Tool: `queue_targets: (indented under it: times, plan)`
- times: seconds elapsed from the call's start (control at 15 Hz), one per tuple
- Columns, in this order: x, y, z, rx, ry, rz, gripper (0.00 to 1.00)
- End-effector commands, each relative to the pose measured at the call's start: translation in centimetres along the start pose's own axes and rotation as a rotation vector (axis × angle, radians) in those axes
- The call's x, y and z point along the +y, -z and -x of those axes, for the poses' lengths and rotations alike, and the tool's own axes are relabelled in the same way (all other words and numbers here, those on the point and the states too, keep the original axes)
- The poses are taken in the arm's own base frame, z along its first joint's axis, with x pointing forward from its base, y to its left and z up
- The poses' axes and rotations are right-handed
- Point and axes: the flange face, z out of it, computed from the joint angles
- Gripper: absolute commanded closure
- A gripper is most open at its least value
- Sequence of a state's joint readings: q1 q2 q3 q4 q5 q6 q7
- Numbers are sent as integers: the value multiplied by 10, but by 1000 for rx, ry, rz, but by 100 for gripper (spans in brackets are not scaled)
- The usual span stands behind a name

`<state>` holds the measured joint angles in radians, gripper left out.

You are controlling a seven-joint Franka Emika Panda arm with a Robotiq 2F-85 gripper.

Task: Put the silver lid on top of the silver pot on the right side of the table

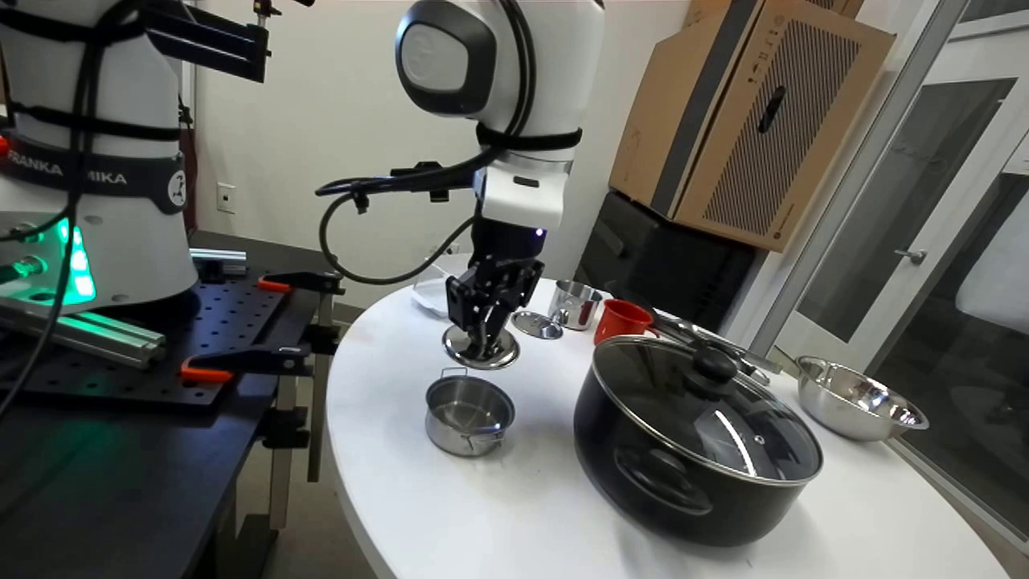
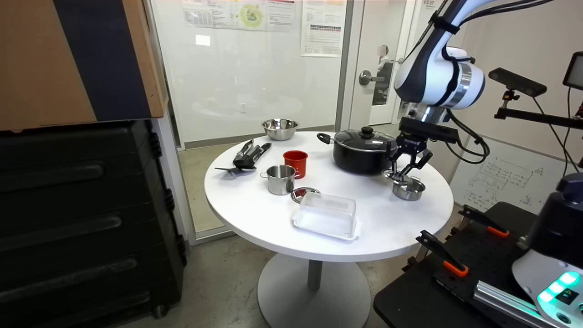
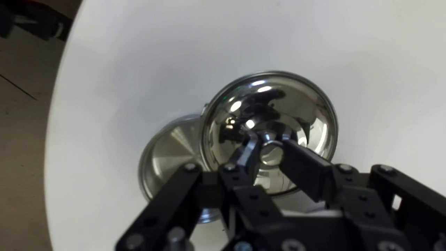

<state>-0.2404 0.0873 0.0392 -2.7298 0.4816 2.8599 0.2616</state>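
Observation:
My gripper (image 1: 484,347) is shut on the small central knob of the silver lid (image 1: 505,355). The knob sits between the fingertips in the wrist view (image 3: 271,150). The lid is held in the air, close to level, and shows as a shiny round dome in the wrist view (image 3: 299,104). The small silver pot (image 1: 454,438) stands open and upright on the table, below the lid. In the wrist view the pot (image 3: 156,157) is to the left, and the lid covers part of it. The pot (image 2: 407,194) is near the table's edge in an exterior view.
A large black pot with a glass lid (image 1: 699,474) stands close by. Another steel pot (image 2: 280,182), a second silver lid (image 2: 304,194), a red mug (image 2: 296,164), a clear-covered dish (image 2: 325,216), utensils (image 2: 248,157) and a steel bowl (image 2: 280,130) are also on the round table.

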Motion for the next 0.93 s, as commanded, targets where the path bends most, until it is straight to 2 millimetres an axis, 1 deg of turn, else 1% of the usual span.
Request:
queue_targets:
  times: [0.0,0.2,0.4,0.53,0.87]
  plan:
    - [37,12,-7,1,-61,0,94]
    - [54,13,-19,6,-120,2,94]
    - [61,10,-30,7,-162,10,94]
    - [60,5,-35,2,-175,15,94]
    - [50,-7,-45,2,-199,26,94]
